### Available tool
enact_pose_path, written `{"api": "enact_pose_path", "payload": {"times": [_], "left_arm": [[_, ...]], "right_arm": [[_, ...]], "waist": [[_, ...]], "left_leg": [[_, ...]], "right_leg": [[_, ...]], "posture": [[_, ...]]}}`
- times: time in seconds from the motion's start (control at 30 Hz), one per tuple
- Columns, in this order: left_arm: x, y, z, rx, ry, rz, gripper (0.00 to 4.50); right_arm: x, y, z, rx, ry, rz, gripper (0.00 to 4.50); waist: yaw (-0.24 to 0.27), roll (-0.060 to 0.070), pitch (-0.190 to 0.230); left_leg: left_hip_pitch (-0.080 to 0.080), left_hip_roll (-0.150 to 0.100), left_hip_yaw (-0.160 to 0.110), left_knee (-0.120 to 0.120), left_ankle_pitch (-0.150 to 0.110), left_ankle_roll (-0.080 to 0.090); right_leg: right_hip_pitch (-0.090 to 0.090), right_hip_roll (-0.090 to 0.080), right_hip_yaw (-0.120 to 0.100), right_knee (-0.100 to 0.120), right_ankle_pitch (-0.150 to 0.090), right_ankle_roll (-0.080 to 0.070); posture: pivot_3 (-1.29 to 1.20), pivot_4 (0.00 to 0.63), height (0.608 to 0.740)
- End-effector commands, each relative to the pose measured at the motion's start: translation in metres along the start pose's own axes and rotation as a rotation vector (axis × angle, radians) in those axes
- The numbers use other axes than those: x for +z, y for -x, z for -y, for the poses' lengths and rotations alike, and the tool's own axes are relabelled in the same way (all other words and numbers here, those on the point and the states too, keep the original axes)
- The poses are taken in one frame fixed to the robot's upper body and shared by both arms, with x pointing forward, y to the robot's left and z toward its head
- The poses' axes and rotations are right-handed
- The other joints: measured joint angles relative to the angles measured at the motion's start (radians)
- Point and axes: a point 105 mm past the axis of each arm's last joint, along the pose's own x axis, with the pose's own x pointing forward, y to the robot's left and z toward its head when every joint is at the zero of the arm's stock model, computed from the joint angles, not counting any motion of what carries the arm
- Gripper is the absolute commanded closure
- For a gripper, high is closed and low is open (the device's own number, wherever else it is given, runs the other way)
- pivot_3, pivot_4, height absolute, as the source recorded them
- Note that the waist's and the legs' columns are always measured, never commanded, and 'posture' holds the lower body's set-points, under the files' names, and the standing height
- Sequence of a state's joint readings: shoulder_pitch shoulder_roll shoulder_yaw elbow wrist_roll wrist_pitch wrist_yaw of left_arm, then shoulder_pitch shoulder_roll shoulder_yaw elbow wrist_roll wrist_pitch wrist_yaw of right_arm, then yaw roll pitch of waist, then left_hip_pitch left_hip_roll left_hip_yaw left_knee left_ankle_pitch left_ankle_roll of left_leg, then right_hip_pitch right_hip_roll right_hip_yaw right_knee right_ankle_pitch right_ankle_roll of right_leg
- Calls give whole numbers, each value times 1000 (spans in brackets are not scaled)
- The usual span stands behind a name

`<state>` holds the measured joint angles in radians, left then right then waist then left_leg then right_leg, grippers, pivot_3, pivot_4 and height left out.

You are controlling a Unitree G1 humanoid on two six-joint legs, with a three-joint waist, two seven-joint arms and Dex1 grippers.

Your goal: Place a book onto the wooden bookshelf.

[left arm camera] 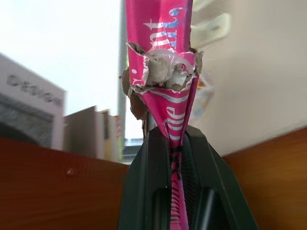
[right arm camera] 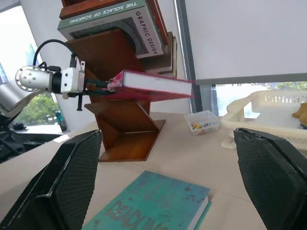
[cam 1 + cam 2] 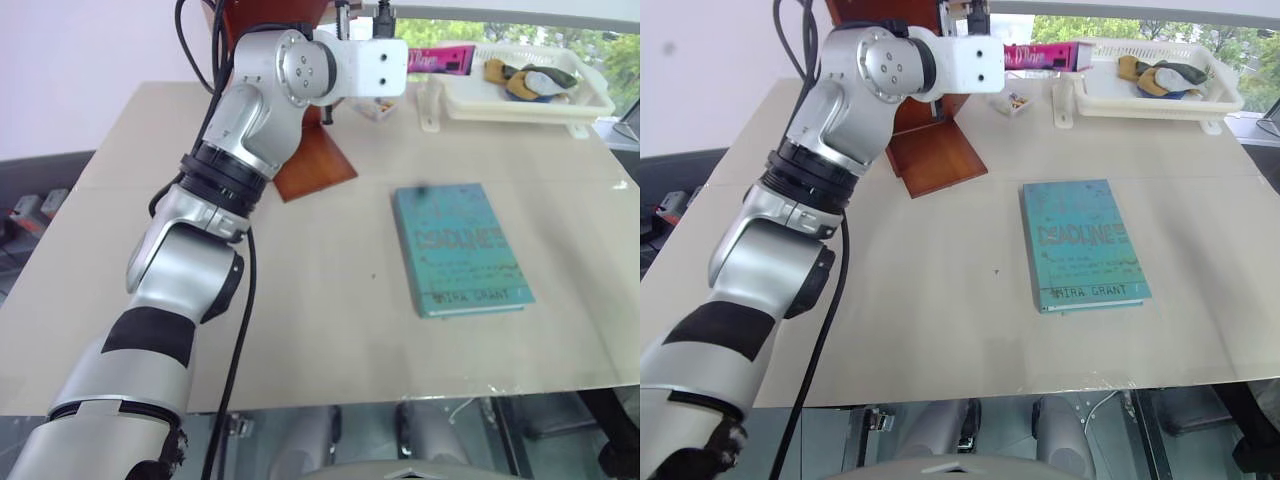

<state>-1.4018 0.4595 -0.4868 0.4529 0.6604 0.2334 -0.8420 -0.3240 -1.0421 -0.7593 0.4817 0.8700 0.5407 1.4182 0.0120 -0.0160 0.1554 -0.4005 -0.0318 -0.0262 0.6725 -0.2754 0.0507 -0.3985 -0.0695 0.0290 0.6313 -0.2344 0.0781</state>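
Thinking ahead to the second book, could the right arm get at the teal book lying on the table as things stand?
Probably yes. The right pincer is open and holds nothing, and the teal book lies flat on bare table just below it. The left pincer, shut on the pink book, is up by the wooden bookshelf.

Silver jointed arm [image 3: 215, 190], black cables, black bands

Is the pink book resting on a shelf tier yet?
No. In the right wrist view the book hangs level in the air, held at one end by the left gripper, beside the bookshelf.
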Motion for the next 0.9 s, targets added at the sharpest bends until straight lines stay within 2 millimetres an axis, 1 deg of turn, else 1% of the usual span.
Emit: {"api": "enact_pose_path", "payload": {"times": [0.03, 0.1, 0.17, 0.2, 0.33, 0.4, 0.5, 0.63, 0.7, 0.73, 0.77, 0.9], "left_arm": [[-7, 9, -16, 71, -60, -80, 4453], [-12, 9, -23, 108, -41, -110, 4453], [-18, 10, -24, 108, -44, -145, 4453], [-18, 10, -24, 104, -50, -152, 4453], [-20, 11, -26, 115, 16, -176, 4453], [-12, 11, -32, 136, 35, -155, 4453], [0, 13, -42, 171, 157, -94, 4453], [3, 17, -53, 214, 222, -73, 4453], [1, 17, -52, 213, 214, -90, 4453], [0, 17, -52, 217, 182, -109, 4453], [-3, 16, -50, 202, 169, -138, 4453], [-15, 20, -49, 228, 75, -256, 4453]], "right_arm": [[14, 2, -4, 8, 61, 23, 0], [14, 2, -4, 3, 64, 26, 0], [14, 3, -4, -1, 67, 26, 0], [14, 4, -5, -2, 68, 27, 0], [14, 5, -5, -9, 70, 28, 0], [14, 6, -5, -13, 72, 25, 0], [14, 6, -5, -19, 74, 22, 0], [14, 5, -5, -21, 75, 19, 0], [12, 4, -5, -24, 76, 15, 0], [12, 3, -4, -25, 76, 14, 0], [12, 3, -4, -26, 76, 12, 0], [11, 3, -4, -30, 78, 10, 0]], "waist": [[0, 0, 0], [0, 0, 0], [-1, 0, 0], [-1, 0, 0], [1, 0, 0], [2, 0, 0], [2, 0, 0], [-1, 0, 0], [-7, 0, 0], [-8, 0, 0], [-8, 0, 0], [-14, 0, 0]], "left_leg": [[1, 0, 0, 0, 0, 0], [1, 0, 0, 0, -1, 2], [1, 0, 0, 1, -2, 3], [1, 0, 0, 1, -2, 3], [1, 0, 0, 3, -2, 3], [1, 0, 0, 4, -2, 3], [0, 0, 0, 5, -2, 3], [0, 0, 0, 6, -2, 3], [0, 0, 0, 6, -2, 3], [1, 1, 0, 6, -2, 3], [1, 1, 0, 6, -2, 3], [2, 0, 0, 7, -2, 3]], "right_leg": [[0, 0, 0, 1, 0, 0], [0, 0, 0, 2, 0, 0], [0, 0, 0, 3, 0, 0], [0, 0, 0, 3, 0, 0], [0, 0, 0, 5, 0, 0], [0, 0, 0, 5, 0, 0], [0, 0, 0, 5, 0, 0], [0, 0, 0, 6, 0, 0], [0, 0, 0, 6, 0, 0], [0, 0, 1, 7, 0, 0], [0, 0, 1, 7, 0, 0], [0, 0, 1, 9, 0, 0]], "posture": [[0, 150, 740], [0, 150, 740], [0, 150, 740], [0, 150, 740], [0, 150, 740], [0, 150, 740], [0, 150, 740], [0, 150, 740], [0, 150, 740], [0, 150, 740], [0, 150, 740], [0, 150, 740]]}}
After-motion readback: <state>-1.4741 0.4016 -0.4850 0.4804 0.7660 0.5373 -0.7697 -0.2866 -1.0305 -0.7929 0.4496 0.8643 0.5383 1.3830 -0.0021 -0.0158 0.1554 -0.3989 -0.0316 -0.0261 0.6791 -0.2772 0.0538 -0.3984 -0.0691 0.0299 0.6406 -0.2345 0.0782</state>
